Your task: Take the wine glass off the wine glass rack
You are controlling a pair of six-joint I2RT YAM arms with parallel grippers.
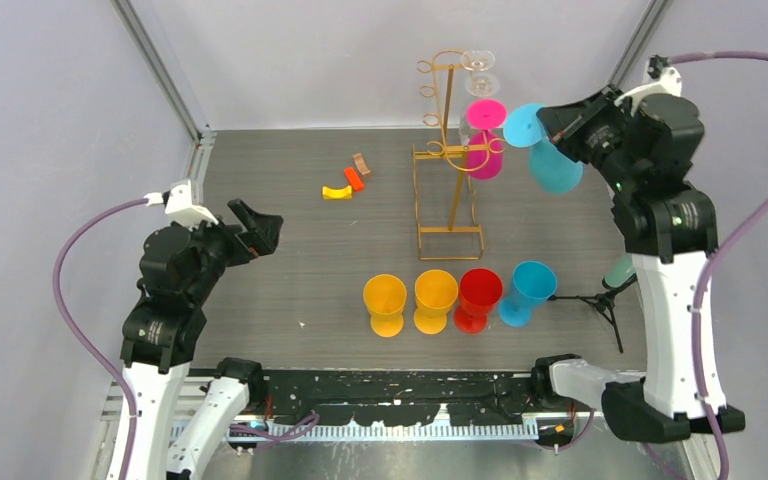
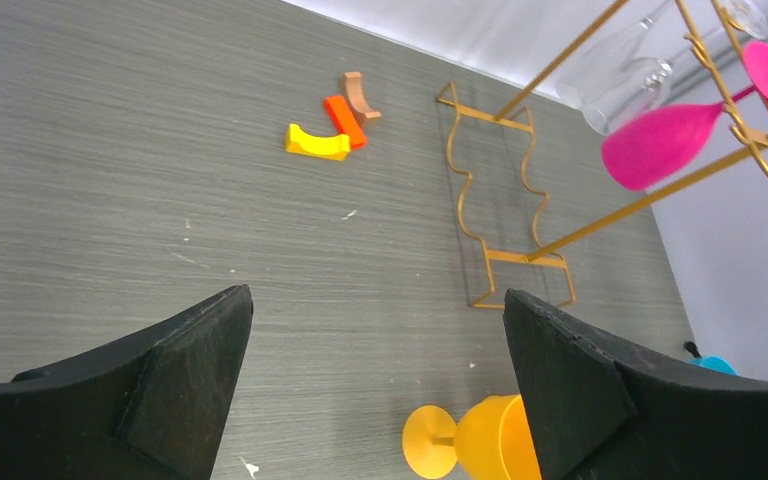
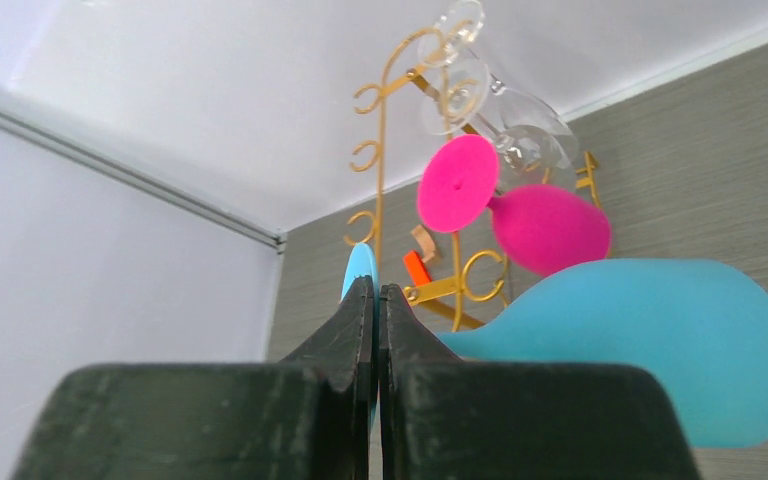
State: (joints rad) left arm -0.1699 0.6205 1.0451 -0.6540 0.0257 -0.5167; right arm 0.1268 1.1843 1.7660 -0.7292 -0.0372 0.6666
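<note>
Overhead view of a grey wood-grain counter (image 1: 290,260) w/ two robot arms bolted at its near edge. The right arm (image 1: 665,250) is raised high at back right; the left arm (image 1: 165,300) sits low at left, well apart from the action. Centre back stands the wine glass rack (image 1: 451,180), a tall thin gold wire stand w/ curled hooks. The right gripper (image 1: 550,125) is pinched tight on the stem of a blue wine glass (image 1: 557,168), held in the air just beside the rack's right side, foot toward the rack, bowl hanging down and outward. A pink glass (image 1: 484,155) hangs on the rack right next to it, and two clear glasses hang at the top. Four coloured glasses (image 1: 480,292) stand in a row at the front. The left gripper (image 1: 260,228) is spread wide, holding nothing. Three small blocks (image 1: 345,185) (yellow, orange, tan) lie left of the rack. The blue foot looks free of the hooks, but the angle doesn't settle it. To finish well: pinch firm on the stem, draw the glass sideways to the right, away from the rack and the pink bowl, no twisting. Only then lower it, turning it upright, to a bare spot near the front row.
</note>
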